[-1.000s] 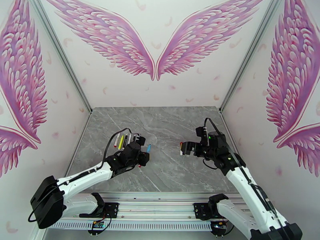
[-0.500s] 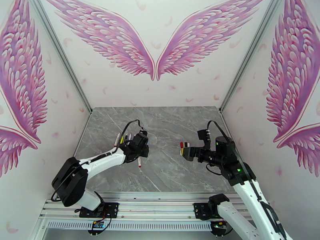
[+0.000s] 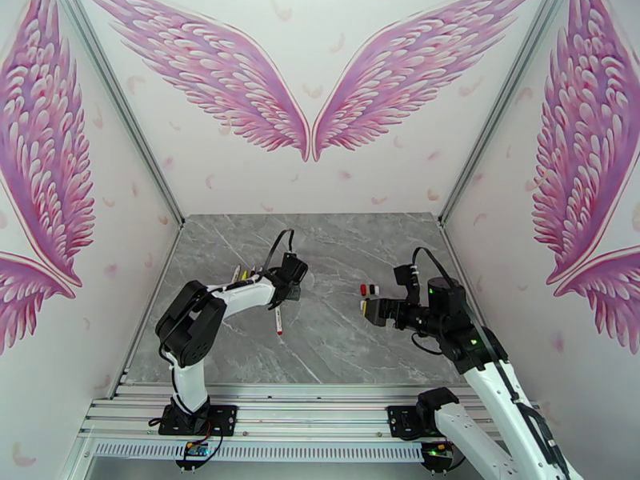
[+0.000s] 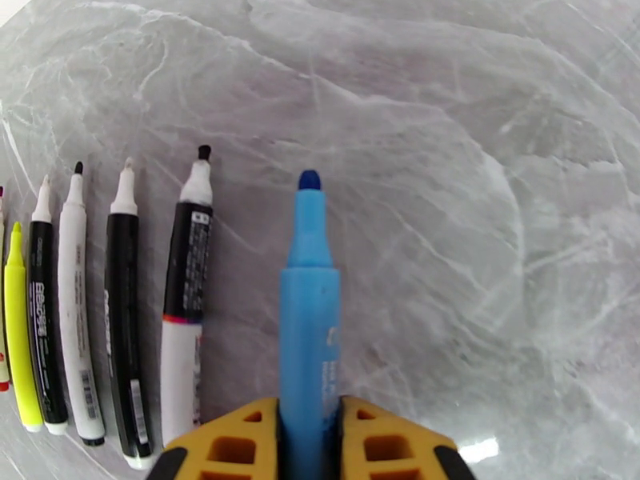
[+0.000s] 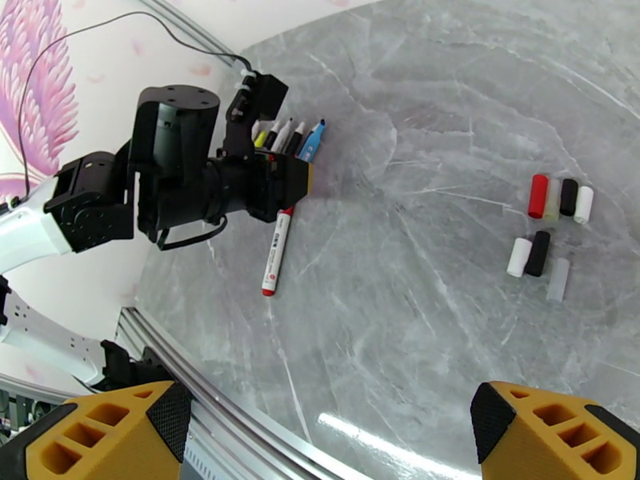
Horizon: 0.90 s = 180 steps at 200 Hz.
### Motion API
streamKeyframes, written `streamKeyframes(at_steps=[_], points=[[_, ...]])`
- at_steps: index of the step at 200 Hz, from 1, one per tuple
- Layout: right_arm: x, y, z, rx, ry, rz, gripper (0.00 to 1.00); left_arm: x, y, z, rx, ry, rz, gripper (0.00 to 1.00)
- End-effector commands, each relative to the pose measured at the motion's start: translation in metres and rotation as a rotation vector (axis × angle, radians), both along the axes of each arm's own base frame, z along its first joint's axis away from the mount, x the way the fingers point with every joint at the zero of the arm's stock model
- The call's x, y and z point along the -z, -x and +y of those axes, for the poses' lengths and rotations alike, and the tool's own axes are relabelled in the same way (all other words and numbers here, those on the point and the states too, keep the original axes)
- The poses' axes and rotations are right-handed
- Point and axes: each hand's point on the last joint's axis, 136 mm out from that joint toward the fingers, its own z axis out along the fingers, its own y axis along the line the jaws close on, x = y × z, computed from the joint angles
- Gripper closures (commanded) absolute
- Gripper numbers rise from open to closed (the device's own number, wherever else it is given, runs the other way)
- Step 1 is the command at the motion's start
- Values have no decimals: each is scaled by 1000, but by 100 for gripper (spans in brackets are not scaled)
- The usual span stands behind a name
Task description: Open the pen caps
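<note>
My left gripper [image 4: 310, 430] is shut on an uncapped blue pen [image 4: 308, 314], which points out over the table just right of a row of uncapped pens [image 4: 120, 314], beside a white and black one [image 4: 188, 298]. From above, the left gripper [image 3: 291, 288] hovers at the right end of that row [image 3: 246, 275]. The pen caps [image 5: 552, 202], red, black, white and clear, lie in two short rows, the nearer one [image 5: 538, 254] below. My right gripper [image 5: 336, 442] stands wide open above the table, near the caps [image 3: 369, 289] in the top view, holding nothing.
A white pen with a red cap [image 5: 275, 254] lies alone on the grey marble table [image 3: 336, 346], near side of the left gripper. Metal frame rails [image 3: 160, 194] and side walls bound the table. Bare marble separates the two grippers.
The left arm has folded up while its gripper has stayed by the row of pens. The right gripper has drifted slightly, still open.
</note>
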Motion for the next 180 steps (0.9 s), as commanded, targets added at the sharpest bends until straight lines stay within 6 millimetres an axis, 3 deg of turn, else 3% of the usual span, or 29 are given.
streamKeyframes(at_steps=[1, 16, 21, 84, 109, 157, 180], points=[[6, 1, -3, 23, 13, 10, 1, 2, -16, 6, -25, -48, -20, 88], [5, -1, -2, 27, -1, 7, 1, 11, -16, 10, -31, -70, -6, 85], [5, -1, -2, 27, -5, 8, 1, 4, -24, 5, -34, -56, -26, 85], [8, 0, -1, 26, -13, 19, 1, 19, -32, 11, -68, -96, 9, 81], [7, 2, -2, 28, -12, 17, 1, 21, -32, 12, -77, -93, 14, 74], [8, 3, -2, 30, -12, 24, 1, 15, -32, 12, -81, -89, 11, 64], [8, 4, -1, 25, -19, 23, 1, -3, -28, 6, -72, -49, -10, 64]])
